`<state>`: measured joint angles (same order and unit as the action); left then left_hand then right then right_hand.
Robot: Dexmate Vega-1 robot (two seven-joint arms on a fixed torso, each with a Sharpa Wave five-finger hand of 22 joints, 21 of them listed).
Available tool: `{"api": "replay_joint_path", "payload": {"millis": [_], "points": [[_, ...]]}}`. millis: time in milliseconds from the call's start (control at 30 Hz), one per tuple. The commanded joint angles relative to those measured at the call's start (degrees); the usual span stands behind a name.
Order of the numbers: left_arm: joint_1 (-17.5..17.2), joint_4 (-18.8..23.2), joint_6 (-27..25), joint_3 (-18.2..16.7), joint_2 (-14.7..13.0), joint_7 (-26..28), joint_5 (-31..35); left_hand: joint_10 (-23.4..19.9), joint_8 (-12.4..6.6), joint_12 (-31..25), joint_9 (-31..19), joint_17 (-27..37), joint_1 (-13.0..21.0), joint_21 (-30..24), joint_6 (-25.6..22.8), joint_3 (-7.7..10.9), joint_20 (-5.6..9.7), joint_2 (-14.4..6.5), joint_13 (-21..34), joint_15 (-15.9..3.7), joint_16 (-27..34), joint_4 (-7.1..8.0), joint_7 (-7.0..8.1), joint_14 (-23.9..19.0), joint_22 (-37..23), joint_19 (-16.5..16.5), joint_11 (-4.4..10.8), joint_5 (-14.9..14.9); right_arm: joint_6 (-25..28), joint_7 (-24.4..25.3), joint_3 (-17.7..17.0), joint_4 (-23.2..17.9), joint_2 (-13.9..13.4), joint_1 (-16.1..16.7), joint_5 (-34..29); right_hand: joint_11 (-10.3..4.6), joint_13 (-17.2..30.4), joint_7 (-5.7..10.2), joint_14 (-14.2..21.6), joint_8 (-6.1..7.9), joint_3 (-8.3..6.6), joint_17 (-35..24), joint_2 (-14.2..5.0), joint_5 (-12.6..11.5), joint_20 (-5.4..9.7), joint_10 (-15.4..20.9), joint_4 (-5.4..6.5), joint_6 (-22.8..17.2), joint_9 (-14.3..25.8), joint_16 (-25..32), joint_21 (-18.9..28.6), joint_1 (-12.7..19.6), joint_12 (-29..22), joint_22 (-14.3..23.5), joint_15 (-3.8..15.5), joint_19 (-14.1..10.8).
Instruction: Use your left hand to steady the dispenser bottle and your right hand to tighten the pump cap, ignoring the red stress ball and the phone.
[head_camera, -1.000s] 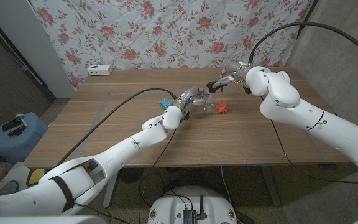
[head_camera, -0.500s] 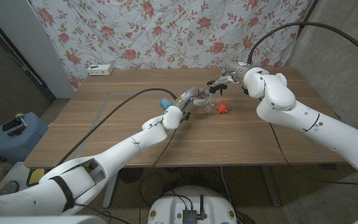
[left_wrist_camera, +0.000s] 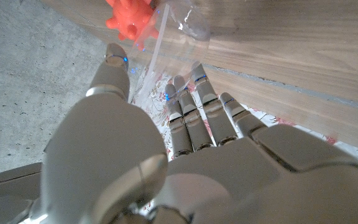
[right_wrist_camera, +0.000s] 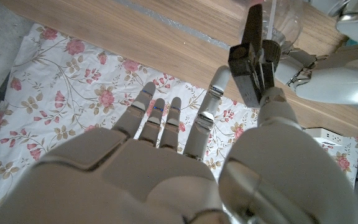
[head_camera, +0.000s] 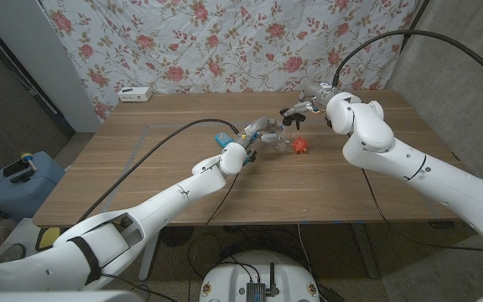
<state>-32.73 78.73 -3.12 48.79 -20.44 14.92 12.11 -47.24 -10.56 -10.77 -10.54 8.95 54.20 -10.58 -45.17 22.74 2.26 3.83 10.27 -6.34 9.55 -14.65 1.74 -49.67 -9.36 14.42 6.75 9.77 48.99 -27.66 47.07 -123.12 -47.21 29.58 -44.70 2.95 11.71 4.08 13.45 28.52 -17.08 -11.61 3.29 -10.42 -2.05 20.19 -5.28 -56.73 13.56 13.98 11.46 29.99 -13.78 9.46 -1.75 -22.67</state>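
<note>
Makeshift lab corner: floral sheet backdrop, bare concrete wall, cabled wooden table.

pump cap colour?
Black; the pump cap, pinched by the right hand, shows best in the right wrist view.

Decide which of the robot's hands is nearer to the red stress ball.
Left, narrowly. The left hand grips the clear bottle standing just beside the red stress ball. The right hand pinches the black pump cap above the bottle, farther back on the table.
</note>
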Motion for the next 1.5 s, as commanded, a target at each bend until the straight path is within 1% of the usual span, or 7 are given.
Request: {"api": "replay_joint_path", "payload": {"millis": [33, 67, 267, 433, 1033, 1300, 1500], "points": [[0.0, 0.1, 0.1, 0.1, 0.1, -0.1, 0.0, -1.7, -0.25, -0.3, -0.2, 0.2, -3.3, 0.0, -4.3, 6.23, 5.30, -4.0, 0.3, -4.00, 0.4, 5.81, 2.46, -0.6, -0.1, -0.2, 1.20, 0.4, 0.1, 1.5, 0.5, 0.8, 1.8, 0.8, -2.1, -0.15, 0.1, 0.04, 1.4, 1.43, 0.05, -0.1, -0.09, -0.2, 0.15, 1.7, -0.51, -3.1, 0.1, 0.4, 0.4, -0.2, -0.5, 0.3, 0.33, -1.3], [0.0, 0.1, 0.0, 0.1, 0.0, -0.1, 0.0, -1.6, -0.24, -0.3, -0.2, 0.2, -3.3, 0.0, -4.3, 6.24, 5.30, -4.0, 0.3, -4.02, 0.4, 5.80, 2.53, -0.6, -0.1, -0.2, 1.18, 0.4, 0.3, 1.7, 0.4, 0.8, 1.9, 1.0, -2.3, -0.55, 0.1, 0.04, 2.0, 2.11, 0.07, -0.1, -0.15, -0.2, 0.22, 2.7, -0.65, -4.3, 0.3, 0.6, 0.4, -0.2, -0.7, 0.3, 0.54, -1.8], [-0.3, 0.4, -0.2, 0.0, -0.1, -0.1, -0.1, -1.7, -0.27, -0.3, -0.2, 0.2, -3.4, 0.0, -4.4, 6.30, 5.28, -3.9, 0.3, -3.97, 0.4, 5.83, 2.59, -0.6, -0.1, -0.2, 1.20, 0.3, 0.8, 3.4, 0.2, 0.7, 2.5, 2.0, -3.4, -0.39, 0.1, -0.60, 3.7, 4.83, 0.01, -0.2, -0.47, -0.2, 0.67, 5.2, -1.26, -9.3, 1.0, 0.9, 0.5, 0.0, -0.9, 0.4, 1.26, -3.3], [-0.4, 0.4, -0.1, 0.0, 0.0, 0.1, -0.1, -1.7, -0.26, -0.3, -0.2, 0.2, -3.4, 0.0, -4.4, 6.38, 5.30, -4.0, 0.3, -4.00, 0.4, 5.81, 2.52, -0.6, -0.1, -0.2, 1.28, 0.4, 1.0, 4.6, -0.1, 0.7, 3.0, 2.8, -4.1, -0.92, 0.0, -0.78, 5.6, 7.24, -0.39, -0.2, -1.23, -0.3, 1.02, 8.0, -1.84, -13.7, 1.5, 1.3, 0.5, 0.5, -1.2, 0.4, 1.92, -4.6], [-0.9, 1.2, -0.5, -0.1, -0.2, 0.2, -0.1, -1.8, -0.28, -0.3, -0.2, 0.2, -3.3, 0.0, -4.4, 6.66, 5.28, -3.9, 0.3, -4.08, 0.4, 5.74, 2.43, -0.7, -0.1, -0.1, 1.12, 0.4, 0.8, 6.0, -0.7, 1.1, 4.2, 3.9, -4.6, -1.27, -0.1, -0.80, 7.7, 8.10, -1.79, -0.1, -2.98, -0.6, 1.67, 11.3, -3.20, -19.0, -1.0, 1.5, 0.3, 2.9, -1.3, 0.4, 3.09, -5.6], [-1.0, 1.2, -0.4, -0.1, -0.2, 0.2, -0.1, -1.8, -0.26, -0.3, -0.2, 0.2, -3.4, 0.0, -4.4, 6.71, 5.25, -3.9, 0.3, -3.95, 0.4, 5.78, 2.39, -0.7, -0.1, -0.1, 1.11, 0.4, 1.1, 6.2, -0.8, 1.1, 4.4, 4.2, -4.7, -1.70, -0.2, -0.56, 8.2, 8.06, -2.46, -0.1, -3.91, -0.7, 1.79, 11.9, -3.47, -19.7, -1.6, 1.6, 0.2, 3.9, -1.1, 0.4, 3.45, -5.8], [-1.2, 1.5, -0.6, -0.1, -0.3, 0.2, -0.2, -1.7, -0.27, -0.3, -0.2, 0.2, -3.3, 0.0, -4.4, 6.81, 5.18, -3.9, 0.3, -4.01, 0.4, 5.74, 2.18, -0.7, -0.1, -0.1, 1.14, 0.4, 1.0, 6.8, -1.1, 0.9, 4.4, 4.6, -4.5, -1.50, -0.2, -0.64, 8.5, 8.02, -2.63, -0.1, -4.26, -0.7, 1.91, 12.3, -3.45, -20.0, -1.9, 1.6, 0.1, 4.1, -1.1, 0.4, 3.79, -5.9]]}}
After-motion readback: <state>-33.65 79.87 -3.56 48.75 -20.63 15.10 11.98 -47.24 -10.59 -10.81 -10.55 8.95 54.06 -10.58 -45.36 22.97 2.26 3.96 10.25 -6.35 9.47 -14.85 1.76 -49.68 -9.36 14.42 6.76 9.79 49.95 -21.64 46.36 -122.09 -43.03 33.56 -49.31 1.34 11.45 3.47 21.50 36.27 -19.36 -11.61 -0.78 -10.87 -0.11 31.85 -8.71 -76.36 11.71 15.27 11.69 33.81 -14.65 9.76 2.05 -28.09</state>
